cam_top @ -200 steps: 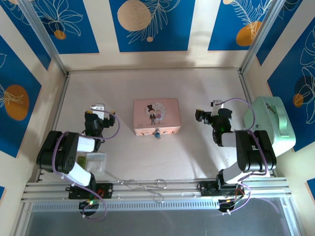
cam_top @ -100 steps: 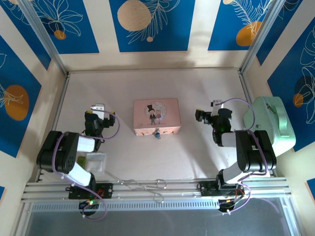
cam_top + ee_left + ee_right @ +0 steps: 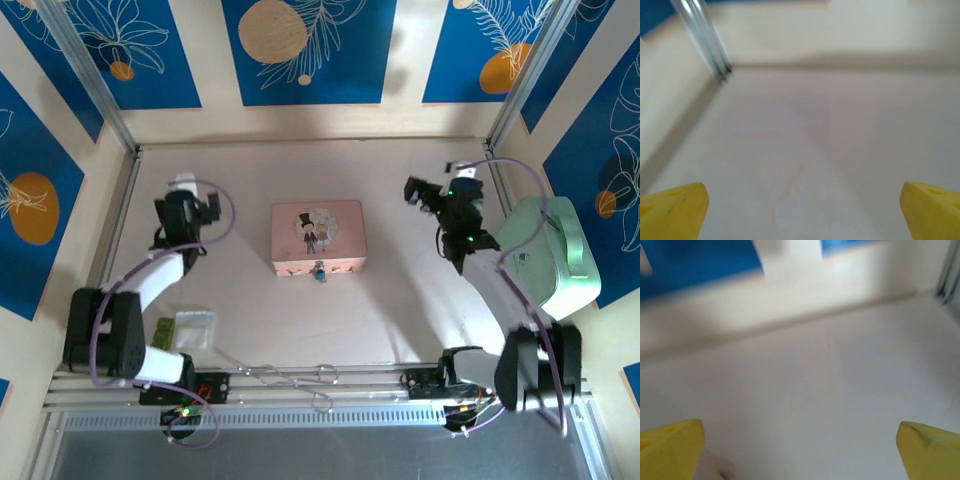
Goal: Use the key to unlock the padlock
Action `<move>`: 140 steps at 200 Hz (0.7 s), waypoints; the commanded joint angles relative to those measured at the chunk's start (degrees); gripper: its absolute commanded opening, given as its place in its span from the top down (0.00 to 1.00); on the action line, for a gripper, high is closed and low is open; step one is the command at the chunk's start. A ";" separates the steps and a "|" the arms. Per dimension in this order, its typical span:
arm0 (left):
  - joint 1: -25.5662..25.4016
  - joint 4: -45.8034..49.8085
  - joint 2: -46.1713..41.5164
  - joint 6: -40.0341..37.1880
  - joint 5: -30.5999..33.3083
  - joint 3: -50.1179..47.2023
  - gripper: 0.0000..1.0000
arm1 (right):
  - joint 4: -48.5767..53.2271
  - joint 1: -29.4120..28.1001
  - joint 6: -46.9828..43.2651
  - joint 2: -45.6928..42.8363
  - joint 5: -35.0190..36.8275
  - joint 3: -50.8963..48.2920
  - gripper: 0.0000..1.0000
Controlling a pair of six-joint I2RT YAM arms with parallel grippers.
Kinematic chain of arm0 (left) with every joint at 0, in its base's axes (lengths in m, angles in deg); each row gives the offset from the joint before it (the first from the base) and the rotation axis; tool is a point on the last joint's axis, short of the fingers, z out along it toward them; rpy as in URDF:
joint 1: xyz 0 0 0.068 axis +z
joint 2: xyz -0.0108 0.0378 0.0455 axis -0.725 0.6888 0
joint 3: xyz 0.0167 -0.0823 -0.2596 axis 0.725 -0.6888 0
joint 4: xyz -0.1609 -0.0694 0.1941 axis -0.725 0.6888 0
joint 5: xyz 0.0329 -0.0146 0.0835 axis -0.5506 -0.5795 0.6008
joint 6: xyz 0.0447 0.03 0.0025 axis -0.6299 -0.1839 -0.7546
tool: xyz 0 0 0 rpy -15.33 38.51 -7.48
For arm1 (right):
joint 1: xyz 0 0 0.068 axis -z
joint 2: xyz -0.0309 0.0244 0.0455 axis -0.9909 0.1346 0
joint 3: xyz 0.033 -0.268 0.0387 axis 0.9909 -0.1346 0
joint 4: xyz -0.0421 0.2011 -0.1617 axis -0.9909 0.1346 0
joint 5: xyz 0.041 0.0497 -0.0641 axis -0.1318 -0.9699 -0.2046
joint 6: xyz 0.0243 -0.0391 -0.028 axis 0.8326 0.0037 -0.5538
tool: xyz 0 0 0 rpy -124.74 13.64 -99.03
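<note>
The tiny blue-teal padlock (image 3: 319, 270) hangs on the front clasp of the pink illustrated tin box (image 3: 318, 236) in the middle of the table. The key is hidden or too small to make out. My left gripper (image 3: 181, 187) hovers left of the box, well apart from it. In the left wrist view it (image 3: 802, 215) is open, its yellow fingertips (image 3: 675, 210) spread wide over bare table. My right gripper (image 3: 414, 190) hovers right of the box and behind it. It (image 3: 800, 452) is open too, with nothing between its yellow fingertips (image 3: 927, 450).
A mint-green case (image 3: 552, 250) sits against the right wall beside the right arm. A small clear container (image 3: 195, 328) lies near the left arm's base. A large looped scissor-like metal tool (image 3: 292, 376) rests on the front rail. Walls close the table on three sides.
Both arms have stretched out from their folded pose. The left gripper moved back and left, the right gripper moved back toward the far wall. Box and padlock have not moved.
</note>
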 commanded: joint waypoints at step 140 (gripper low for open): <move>-27.13 26.24 -21.04 34.94 -17.39 -8.99 0.18 | 32.25 -50.84 26.43 1.42 19.44 2.50 0.14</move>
